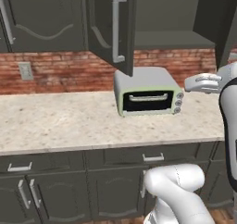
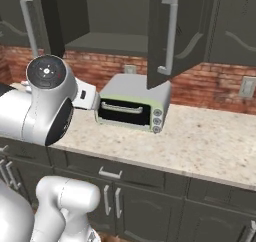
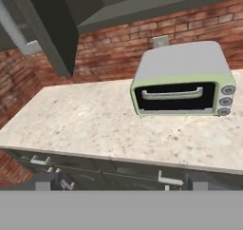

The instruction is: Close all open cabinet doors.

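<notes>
Two upper cabinet doors stand open above the counter. The open door [image 1: 113,26] at 12 o'clock in the left base view swings out toward the camera: flat dark grey-green panel, curved arched moulding, long vertical silver bar handle [image 1: 118,28]. Same door [image 2: 175,33] sits at 10 o'clock in the right base view. The second open door [image 2: 42,18] is at 1 o'clock in the right base view, top cut off by the frame; in the left base view it is a dark slab [image 1: 227,26] at 2 o'clock, edge-on. Between them is the open cabinet shelf [image 2: 107,41], matte and grey inside. A closed upper door [image 1: 41,17] sits at 10 o'clock in the left base view.

Toaster oven [image 1: 148,92] stands on the counter below the opening: rounded silver top, pale green face, dark glass door with a horizontal bar, three round knobs at its right. No readable writing on it.

Counter [image 1: 60,121] is speckled beige stone; red brick backsplash [image 1: 69,68] with a pale wall outlet [image 1: 25,71]. Lower drawers and doors below are partly hidden by the arm.

Gripper [image 3: 118,181]: just dark fingertip stubs at 6 o'clock in the hand view, nothing between them; cannot tell if open or closed.
</notes>
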